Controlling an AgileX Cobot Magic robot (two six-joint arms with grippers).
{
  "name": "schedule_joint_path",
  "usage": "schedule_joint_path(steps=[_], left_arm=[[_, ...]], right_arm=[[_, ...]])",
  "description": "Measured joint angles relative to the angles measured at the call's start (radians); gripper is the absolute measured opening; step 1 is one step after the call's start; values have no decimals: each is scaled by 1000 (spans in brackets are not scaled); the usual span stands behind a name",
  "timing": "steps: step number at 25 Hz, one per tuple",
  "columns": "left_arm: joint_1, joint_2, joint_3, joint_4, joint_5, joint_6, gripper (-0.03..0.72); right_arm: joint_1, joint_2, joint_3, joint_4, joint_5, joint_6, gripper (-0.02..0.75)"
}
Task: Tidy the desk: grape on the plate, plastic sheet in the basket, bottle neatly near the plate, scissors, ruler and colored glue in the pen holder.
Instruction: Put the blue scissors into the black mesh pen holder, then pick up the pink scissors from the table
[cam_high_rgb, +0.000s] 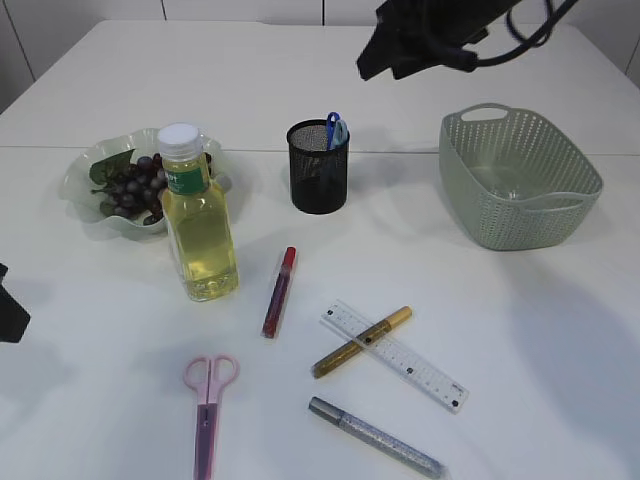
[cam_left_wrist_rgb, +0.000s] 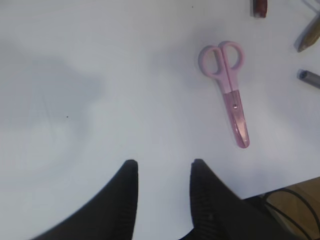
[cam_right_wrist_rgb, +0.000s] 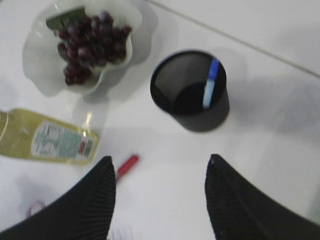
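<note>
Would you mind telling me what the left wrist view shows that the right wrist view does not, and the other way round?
Only the left wrist view shows the whole pink scissors, the end of the silver glue pen, the end of the gold glue pen and the open left gripper. Only the right wrist view shows the grapes on the plate, the pen holder with a blue item inside, the bottle and the open right gripper. Both show the white table and the red glue pen.
</note>
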Motion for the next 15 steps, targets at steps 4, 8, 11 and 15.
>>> schedule_joint_path(steps=[4,8,11,15], left_arm=[[0,0,0,-18,-33,0,260],[0,0,0,-90,-15,0,259],[0,0,0,-98,18,0,259],[-3,0,0,-99,42,0,259]], right_arm=[[39,-156,21,-240,145,212,443],[74,-299,123,-270,163,267,439],[85,-378,222,-282,167,288,439],[95,-439,392,-340,167,344,439]])
